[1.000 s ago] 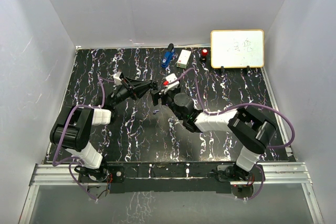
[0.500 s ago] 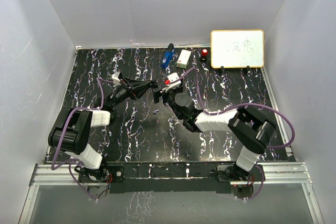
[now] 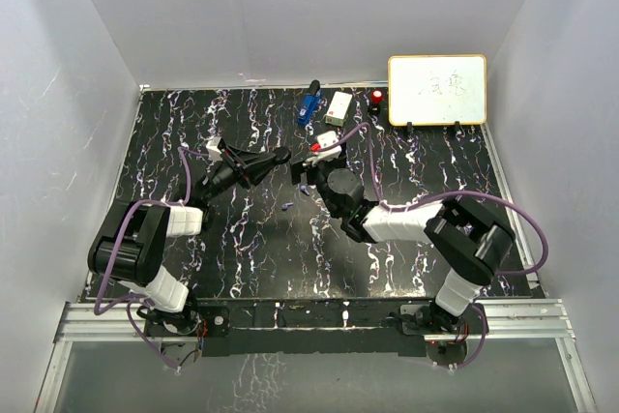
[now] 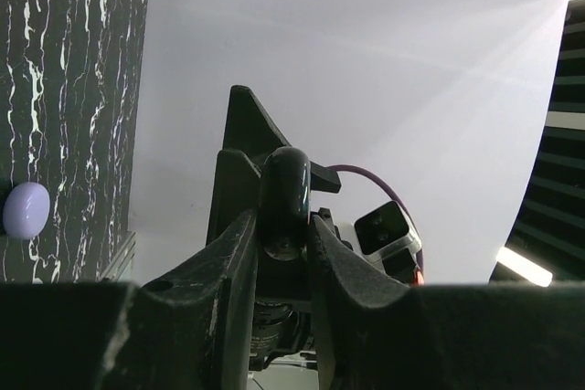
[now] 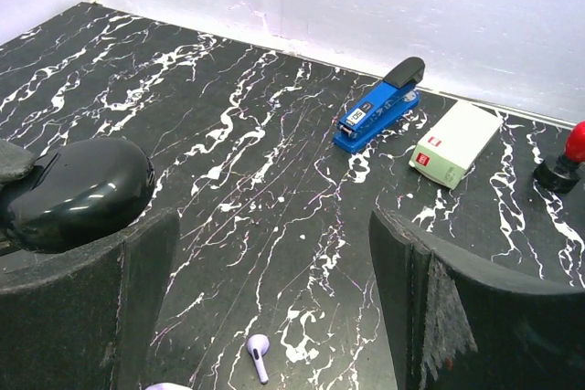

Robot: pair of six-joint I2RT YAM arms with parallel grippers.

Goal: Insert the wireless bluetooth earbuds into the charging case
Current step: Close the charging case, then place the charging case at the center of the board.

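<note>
stapler point(image 5: 379, 104): left of box point(image 5: 456, 143) | whiteboard point(image 3: 437, 90): back right | earbud point(image 5: 259, 353): before stapler

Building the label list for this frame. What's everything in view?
charging case: 1, glossy black, gripped above the table
earbud: 1, lavender, loose on the table between the arms
rounded piece: 1, lavender, on the table in the left wrist view; can't tell what it is
stapler: 1, blue and black, near the far edge
box: 1, white with a red label, right of the stapler
red-topped item: 1, red on a black base, right of the box
whiteboard: 1, white with a light frame, far right corner
table: 1, black with white veining
left end effector: 1, black, shut on the charging case
right end effector: 1, black, open, empty
</note>
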